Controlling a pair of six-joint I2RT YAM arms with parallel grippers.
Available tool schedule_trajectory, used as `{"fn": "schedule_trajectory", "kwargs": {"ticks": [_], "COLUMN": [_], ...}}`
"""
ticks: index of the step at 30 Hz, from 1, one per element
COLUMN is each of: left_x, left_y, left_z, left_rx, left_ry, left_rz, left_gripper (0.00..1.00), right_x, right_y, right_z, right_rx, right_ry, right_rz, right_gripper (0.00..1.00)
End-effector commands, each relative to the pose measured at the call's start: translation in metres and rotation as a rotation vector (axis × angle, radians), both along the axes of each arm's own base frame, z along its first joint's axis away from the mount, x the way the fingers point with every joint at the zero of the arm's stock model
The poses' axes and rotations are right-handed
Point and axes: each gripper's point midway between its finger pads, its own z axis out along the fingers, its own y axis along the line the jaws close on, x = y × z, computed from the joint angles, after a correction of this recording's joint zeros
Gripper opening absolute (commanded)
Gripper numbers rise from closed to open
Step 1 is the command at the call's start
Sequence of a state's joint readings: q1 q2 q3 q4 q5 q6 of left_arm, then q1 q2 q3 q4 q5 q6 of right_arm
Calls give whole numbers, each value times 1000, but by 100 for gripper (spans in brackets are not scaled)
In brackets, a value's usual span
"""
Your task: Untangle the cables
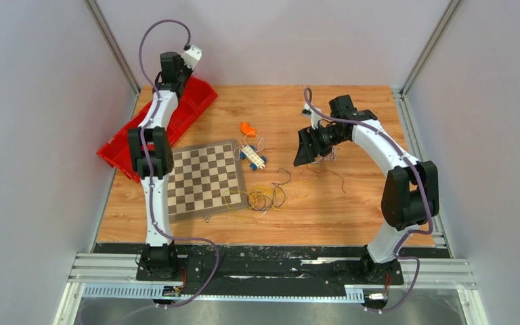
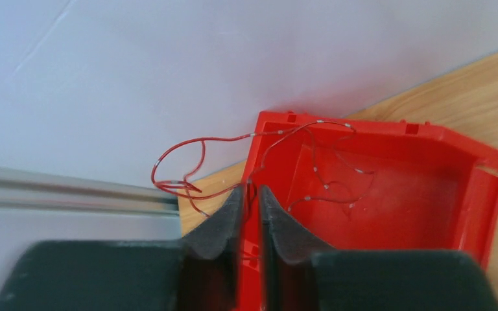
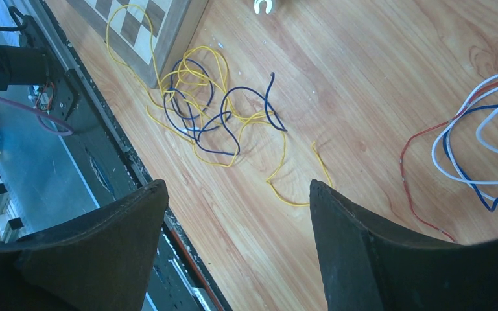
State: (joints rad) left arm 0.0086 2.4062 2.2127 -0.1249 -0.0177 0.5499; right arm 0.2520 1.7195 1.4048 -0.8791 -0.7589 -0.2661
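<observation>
Over the red bin (image 2: 428,194), my left gripper (image 2: 251,191) has its jaws parted by only a narrow slit. A thin dark red cable (image 2: 233,137) runs into that slit; it loops out over the bin's rim on the left and lies curled inside the bin. My right gripper (image 3: 237,184) hangs open above bare wood with nothing between its fingers. A tangle of yellow and dark purple cables (image 3: 214,123) lies beside the chessboard corner (image 3: 149,26). White, blue and red cables (image 3: 473,155) lie right of the table's middle, under the right gripper (image 1: 305,150).
The red bin (image 1: 200,101) stands at the back left, against the wall. A chessboard (image 1: 203,179) lies left of centre, with the cable tangle (image 1: 261,196) at its right corner. A small white and blue toy car (image 1: 252,156) and an orange piece (image 1: 246,128) sit mid-table.
</observation>
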Motion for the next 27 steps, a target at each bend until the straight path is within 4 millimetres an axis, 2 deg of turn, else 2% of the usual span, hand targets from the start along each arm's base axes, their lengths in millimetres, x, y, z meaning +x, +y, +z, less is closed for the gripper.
{"fn": "schedule_trajectory", "kwargs": {"ticks": [1,3,4,5,7,8,9,10,11,12,13,14,15,16,17,18,19,20,21,22,23,24,25,26,27], "left_x": [12,10,7,3,-15,-23,-36,-47,-62,-77,-97,-117,-139,-160,-184,-206,-226,-247,-265,-283,-299,-319,-329,-351,-371], "left_y": [3,-1,-2,-6,-12,-14,-19,-21,-26,-30,-43,-51,-66,-75,-91,-105,-111,-123,-129,-139,-143,-152,-155,-168,-180], "left_z": [15,25,38,41,77,75,94,83,106,92,116,97,118,100,120,101,115,97,109,91,98,87,80,64,40], "left_rx": [53,22,10,-17,-51,-65,-87,-106,-145,-180,-233,-300,-351,-428,-477,-560,-585,-655,-674,-735,-749,-784,-794,-785,-781], "left_ry": [-80,-80,-92,-77,-93,-72,-76,-23,-39,28,23,118,115,202,200,285,275,349,337,404,398,440,463,511,586], "left_rz": [-44,-67,-72,-84,-104,-109,-126,-129,-137,-140,-185,-193,-255,-257,-328,-363,-394,-426,-456,-485,-506,-530,-537,-575,-596], "left_gripper": [46,71,75,78,81,82,83,84,84,85,89,92,96,98,99,100,100,100,100,100,100,100,100,100,100], "right_x": [11,9,8,8,5,4,2,0,-4,-8,-13,-18,-23,-27,-29,-30,-31,-31,-31,-32,-33,-34,-36,-37,-38], "right_y": [5,6,6,6,7,7,9,10,13,16,20,24,28,32,36,40,45,50,53,58,61,64,67,69,70], "right_z": [11,12,13,15,20,23,25,26,26,25,21,16,12,7,2,-3,-7,-11,-17,-22,-29,-38,-43,-48,-51], "right_rx": [29,37,40,43,50,55,59,62,65,64,57,49,42,37,30,20,9,-3,-21,-39,-59,-78,-91,-96,-99], "right_ry": [-36,-27,-26,-28,-35,-41,-45,-46,-42,-38,-30,-21,-13,-5,-3,-2,-6,-11,-12,-15,-14,-5,-2,7,13], "right_rz": [14,16,16,15,18,18,22,27,35,47,61,74,89,100,109,118,128,141,150,164,177,191,202,209,212], "right_gripper": [79,79,79,79,78,79,79,79,79,79,79,79,79,79,79,80,80,81,81,82,82,82,82,81,80]}}
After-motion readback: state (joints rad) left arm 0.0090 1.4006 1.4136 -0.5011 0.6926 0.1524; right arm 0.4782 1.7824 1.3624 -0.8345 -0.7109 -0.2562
